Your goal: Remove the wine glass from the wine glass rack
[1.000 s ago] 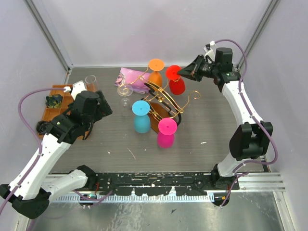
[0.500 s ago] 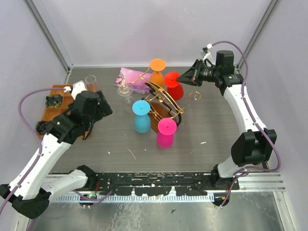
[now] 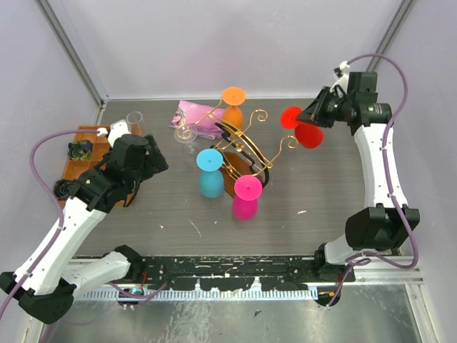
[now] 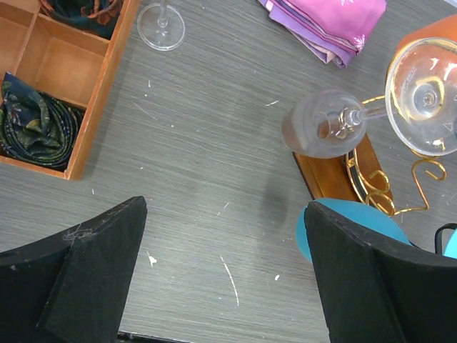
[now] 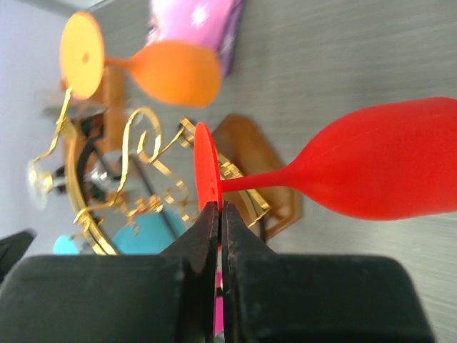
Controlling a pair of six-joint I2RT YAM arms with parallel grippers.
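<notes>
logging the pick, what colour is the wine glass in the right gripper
Red wine glass, clearest in the right wrist view.

A red wine glass (image 3: 311, 136), orange glass (image 3: 230, 116), blue glass (image 3: 211, 184), pink glass (image 3: 244, 209), gold wine glass rack (image 3: 250, 150), grey table (image 3: 171, 207).

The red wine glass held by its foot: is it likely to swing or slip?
The red wine glass may pivot: the right pincer pinches only the edge of its thin foot. It looks opaque and matte, so probably light plastic, not brittle.
</notes>
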